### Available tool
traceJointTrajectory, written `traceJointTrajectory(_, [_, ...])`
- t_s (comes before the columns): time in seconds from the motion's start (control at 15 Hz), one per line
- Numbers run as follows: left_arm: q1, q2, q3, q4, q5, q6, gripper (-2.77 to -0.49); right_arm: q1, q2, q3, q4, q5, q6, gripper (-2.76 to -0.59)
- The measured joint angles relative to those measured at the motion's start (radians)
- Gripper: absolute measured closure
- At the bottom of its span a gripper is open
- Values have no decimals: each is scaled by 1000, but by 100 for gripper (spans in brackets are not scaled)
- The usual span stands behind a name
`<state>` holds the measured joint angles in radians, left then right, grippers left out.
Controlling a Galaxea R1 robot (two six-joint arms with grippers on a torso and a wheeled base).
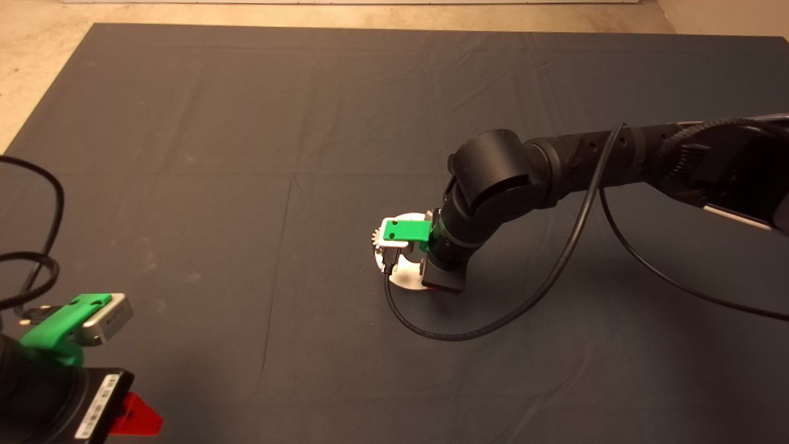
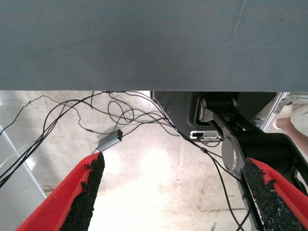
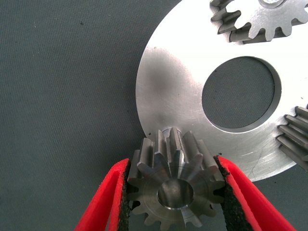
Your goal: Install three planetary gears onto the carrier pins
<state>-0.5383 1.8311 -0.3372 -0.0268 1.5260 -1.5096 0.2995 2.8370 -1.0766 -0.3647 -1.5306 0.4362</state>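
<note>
My right gripper (image 3: 172, 179) is shut on a small grey planetary gear (image 3: 171, 185), one pad on each side of its teeth. It holds the gear at the rim of the shiny round carrier plate (image 3: 178, 86), right by one carrier pin (image 3: 168, 132), whose top shows just past the gear. Two other planetary gears (image 3: 260, 19) (image 3: 296, 137) sit on the plate on either side of its large centre hole. In the head view the right wrist (image 1: 456, 246) hangs over the plate (image 1: 407, 279) at mid-mat; one gear (image 1: 375, 237) peeks out. My left gripper (image 2: 175, 192) is open and parked at the lower left.
A black cable (image 1: 468, 333) hangs in a loop above the mat just in front of the plate. Dark mat (image 1: 246, 154) lies all around. The left wrist view shows the floor with cables and a small grey adapter (image 2: 110, 140) past the mat's edge.
</note>
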Motion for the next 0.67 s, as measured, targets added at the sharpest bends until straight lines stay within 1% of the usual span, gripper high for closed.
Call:
traceJointTrajectory(0.4, [0, 0, 0, 0, 0, 0, -204, 0, 4, 0, -2, 0, -1, -107])
traceJointTrajectory(0.67, [0, -14, 0, 0, 0, 0, -204, 0, 3, 0, -10, 0, -1, -107])
